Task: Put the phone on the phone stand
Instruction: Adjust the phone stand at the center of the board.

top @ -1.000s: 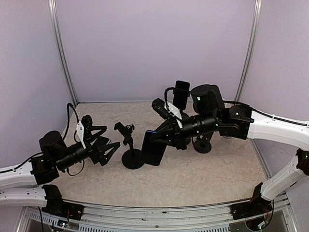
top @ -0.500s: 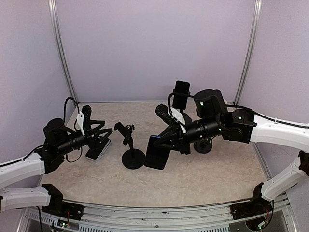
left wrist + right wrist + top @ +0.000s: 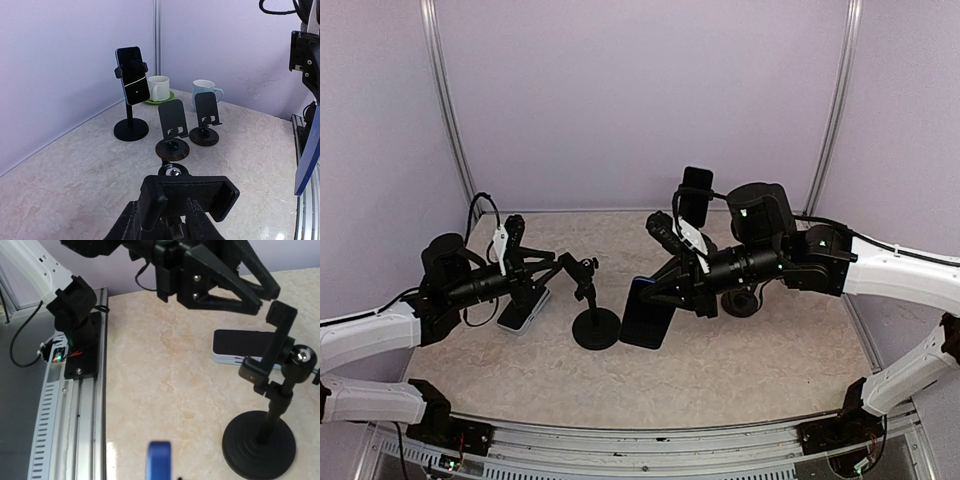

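The phone stand [image 3: 594, 327], a black pole on a round base, stands mid-table with its clamp [image 3: 187, 195] on a ball joint at the top. My left gripper [image 3: 560, 268] has reached it from the left. In the left wrist view its fingers [image 3: 125, 225] are closed in around the mount just behind the clamp. My right gripper [image 3: 672, 292] is shut on the phone [image 3: 647, 312], a dark slab with a blue edge [image 3: 160, 460]. It hangs upright just right of the stand's base [image 3: 258, 442].
A white-edged device [image 3: 523, 305] lies flat left of the stand. At the back, another phone on a pole stand [image 3: 132, 75], two small folding stands [image 3: 172, 125] and two mugs [image 3: 159, 87]. An aluminium rail [image 3: 75, 440] runs along the near table edge.
My left arm swung right and forward to the stand's clamp while its jaws closed from wide open. The right gripper shifted slightly right with the phone and lowered it.
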### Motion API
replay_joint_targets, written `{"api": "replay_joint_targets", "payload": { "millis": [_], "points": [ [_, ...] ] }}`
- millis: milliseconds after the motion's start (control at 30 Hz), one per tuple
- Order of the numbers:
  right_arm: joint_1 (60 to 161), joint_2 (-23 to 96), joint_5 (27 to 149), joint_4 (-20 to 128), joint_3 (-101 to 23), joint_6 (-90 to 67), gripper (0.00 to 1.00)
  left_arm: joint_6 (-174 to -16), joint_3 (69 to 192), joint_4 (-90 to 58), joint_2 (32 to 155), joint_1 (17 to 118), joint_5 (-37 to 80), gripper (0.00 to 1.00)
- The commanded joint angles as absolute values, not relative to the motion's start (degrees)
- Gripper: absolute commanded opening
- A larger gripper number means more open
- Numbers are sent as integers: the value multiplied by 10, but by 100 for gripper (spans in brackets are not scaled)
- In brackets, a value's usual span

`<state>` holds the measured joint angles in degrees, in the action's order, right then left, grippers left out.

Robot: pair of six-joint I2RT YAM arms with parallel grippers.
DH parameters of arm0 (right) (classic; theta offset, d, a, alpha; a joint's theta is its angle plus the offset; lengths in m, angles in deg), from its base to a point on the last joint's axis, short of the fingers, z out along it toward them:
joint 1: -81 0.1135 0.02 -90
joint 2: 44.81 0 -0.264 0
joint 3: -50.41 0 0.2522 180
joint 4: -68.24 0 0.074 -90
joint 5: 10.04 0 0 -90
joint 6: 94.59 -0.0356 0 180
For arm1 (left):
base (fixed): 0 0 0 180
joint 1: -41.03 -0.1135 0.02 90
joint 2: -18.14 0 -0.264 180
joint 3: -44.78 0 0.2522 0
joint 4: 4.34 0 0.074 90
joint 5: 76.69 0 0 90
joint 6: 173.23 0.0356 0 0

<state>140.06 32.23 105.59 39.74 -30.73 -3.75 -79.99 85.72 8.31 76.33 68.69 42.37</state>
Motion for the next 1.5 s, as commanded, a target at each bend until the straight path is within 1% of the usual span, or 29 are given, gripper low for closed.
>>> {"api": "replay_joint_targets", "payload": {
  "millis": [0,200,800,933,1100,1267,1467],
  "points": [
    [1398,317,1062,426,-313,-42,0,-788,871,84,770,683,417,28],
    [1398,326,1067,426,-317,-45,0,-787,872,88,782,684,414,27],
    [1397,336,1068,420,-324,-45,0,-777,875,105,804,688,428,15],
    [1397,336,1068,420,-322,-46,0,-778,872,107,803,697,415,12],
    [1397,338,1066,421,-320,-48,0,-790,844,129,791,746,327,11],
    [1397,339,1066,423,-316,-51,0,-836,799,169,780,795,215,5],
    [1398,339,1064,422,-315,-52,0,-894,744,209,756,849,82,5]
  ]
}}
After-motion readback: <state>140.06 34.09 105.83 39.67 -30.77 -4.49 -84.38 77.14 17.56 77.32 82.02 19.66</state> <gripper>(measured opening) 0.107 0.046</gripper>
